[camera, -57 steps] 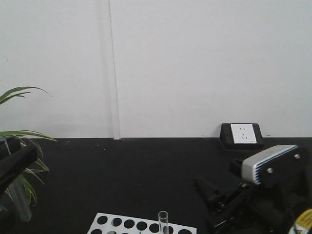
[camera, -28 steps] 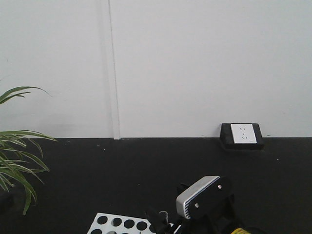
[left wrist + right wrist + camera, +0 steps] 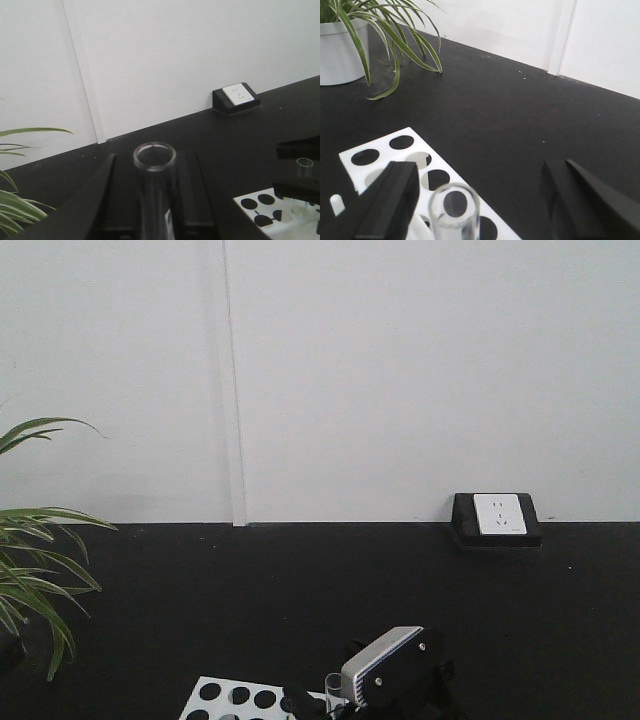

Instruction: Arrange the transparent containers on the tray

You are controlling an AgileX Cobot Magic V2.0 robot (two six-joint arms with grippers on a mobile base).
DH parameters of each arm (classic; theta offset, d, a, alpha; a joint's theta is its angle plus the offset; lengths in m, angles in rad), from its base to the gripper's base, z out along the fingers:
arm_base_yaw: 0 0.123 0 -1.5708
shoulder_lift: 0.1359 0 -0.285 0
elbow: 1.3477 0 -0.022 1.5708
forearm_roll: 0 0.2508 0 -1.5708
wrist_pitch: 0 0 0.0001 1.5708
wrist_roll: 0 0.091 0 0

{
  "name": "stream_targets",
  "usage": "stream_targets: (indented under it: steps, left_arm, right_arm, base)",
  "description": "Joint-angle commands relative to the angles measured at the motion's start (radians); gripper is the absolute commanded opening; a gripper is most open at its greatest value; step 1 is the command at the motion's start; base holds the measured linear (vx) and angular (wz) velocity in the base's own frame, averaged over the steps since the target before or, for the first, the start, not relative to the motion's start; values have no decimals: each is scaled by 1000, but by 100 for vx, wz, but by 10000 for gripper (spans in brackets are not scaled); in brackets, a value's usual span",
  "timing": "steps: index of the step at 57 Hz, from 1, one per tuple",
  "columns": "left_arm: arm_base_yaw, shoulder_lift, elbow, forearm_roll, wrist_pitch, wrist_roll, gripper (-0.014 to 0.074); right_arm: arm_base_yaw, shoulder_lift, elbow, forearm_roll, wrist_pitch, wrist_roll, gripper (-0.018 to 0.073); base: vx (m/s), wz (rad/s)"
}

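My left gripper (image 3: 150, 165) is shut on a transparent container (image 3: 155, 200), a clear glass tube held upright between its two black fingers (image 3: 192, 190). A second transparent container (image 3: 454, 212) stands in the white tray (image 3: 382, 150), a rack with round black holes. My right gripper (image 3: 480, 200) is open around this tube, one finger on each side with gaps between. The front view shows the same tube (image 3: 333, 686) beside the right arm's grey camera housing (image 3: 385, 665), at the tray's (image 3: 225, 705) right end. The left wrist view has that tube (image 3: 303, 167) at its right edge.
A potted plant in a white pot (image 3: 340, 55) stands left of the tray, its long leaves (image 3: 35, 580) reaching over the black table. A black box with a white socket (image 3: 497, 517) sits against the back wall.
The right arm has swung in from the right side to the tray, and its jaws now straddle the standing tube. The left arm with its tube has left the front view.
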Motion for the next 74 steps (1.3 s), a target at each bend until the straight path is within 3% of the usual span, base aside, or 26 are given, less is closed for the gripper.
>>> stream_targets:
  steps: [1,18,31,42,57,74]
  left_arm:
    - [-4,-1,-30,-25,-3,-11,-3]
    - [-4,-1,-30,-25,16,-11,-3]
    - [-4,-1,-30,-25,16,-11,-3]
    - [-4,-1,-30,-25,16,-11,-3]
    - [-4,-1,-30,-25,-28,-16,-3]
    - [-4,-56,-30,16,-44,-113,-3]
  right_arm:
    - [-1,-35,-29,-6,-108,5,452]
    - [-1,-35,-29,-6,-107,28,-15]
    - [-1,-51,-29,-6,-116,26,-13]
    - [-1,-188,-52,-6,-57,23,-13]
    - [-1,-474,-153,-1,311,27,-13]
    - [-2,-781,-154,-7,766,22,-13]
  base:
    - [0,0]
    - [0,0]
    - [0,0]
    - [0,0]
    - [0,0]
    - [0,0]
